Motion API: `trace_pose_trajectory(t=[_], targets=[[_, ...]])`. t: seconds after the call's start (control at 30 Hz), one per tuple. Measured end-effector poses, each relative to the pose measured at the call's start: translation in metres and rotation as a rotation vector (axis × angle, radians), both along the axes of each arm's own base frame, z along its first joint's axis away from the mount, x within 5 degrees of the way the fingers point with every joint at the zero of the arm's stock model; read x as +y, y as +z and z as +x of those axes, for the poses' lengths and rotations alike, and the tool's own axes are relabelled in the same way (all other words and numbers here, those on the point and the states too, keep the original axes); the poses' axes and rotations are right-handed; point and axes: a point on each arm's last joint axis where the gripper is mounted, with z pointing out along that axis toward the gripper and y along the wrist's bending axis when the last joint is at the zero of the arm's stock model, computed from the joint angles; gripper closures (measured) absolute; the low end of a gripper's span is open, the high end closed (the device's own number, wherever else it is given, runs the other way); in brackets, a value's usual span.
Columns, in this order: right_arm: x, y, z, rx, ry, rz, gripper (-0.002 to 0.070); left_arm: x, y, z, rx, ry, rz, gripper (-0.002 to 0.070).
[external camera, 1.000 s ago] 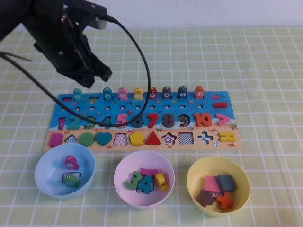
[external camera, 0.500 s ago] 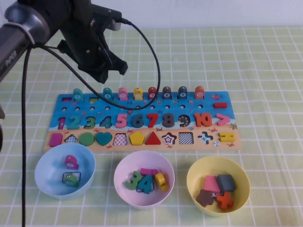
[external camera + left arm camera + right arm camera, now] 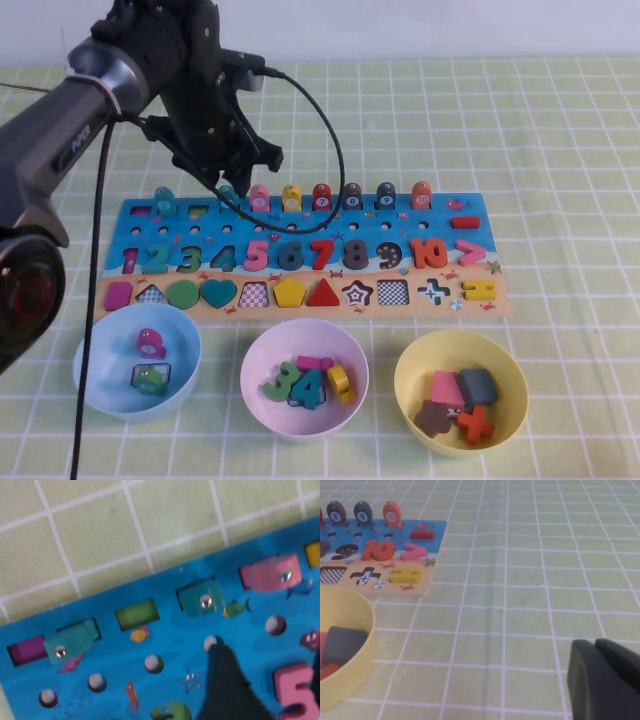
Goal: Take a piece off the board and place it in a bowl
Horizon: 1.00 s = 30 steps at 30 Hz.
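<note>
Lowered since before, left hand (image 3: 232,178) hovers open just above piece (image 3: 227,196); right hand (image 3: 605,680) parked, closed.

The left arm reaches in from the desk's left edge toward the far side, its wrist bent downward. The left gripper (image 3: 232,172) hangs low over the far left part of the desk, fingers apart, one dark fingertip (image 3: 227,687) pointing down. The right gripper (image 3: 605,680) sits low near the desk's right edge.
</note>
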Motion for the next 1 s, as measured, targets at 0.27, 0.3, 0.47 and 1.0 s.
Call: trace_pose_trajectory(t=[0.27, 0.3, 0.47, 1.0], targets=[[0.0, 0.0, 0.0, 0.0, 0.0, 0.0, 0.0694, -0.003, 0.001, 0.01, -0.034, 0.047, -0.022, 0.0253], [0.0, 0.0, 0.0, 0.0, 0.0, 0.0, 0.0694, -0.003, -0.001, 0.011, -0.031, 0.049, -0.017, 0.0251], [0.0, 0.0, 0.0, 0.0, 0.0, 0.0, 0.0694, -0.003, -0.017, 0.015, -0.011, 0.05, 0.016, 0.0247], [0.0, 0.0, 0.0, 0.0, 0.0, 0.0, 0.0694, 0.008, -0.032, 0.025, -0.007, 0.083, 0.025, 0.0246]])
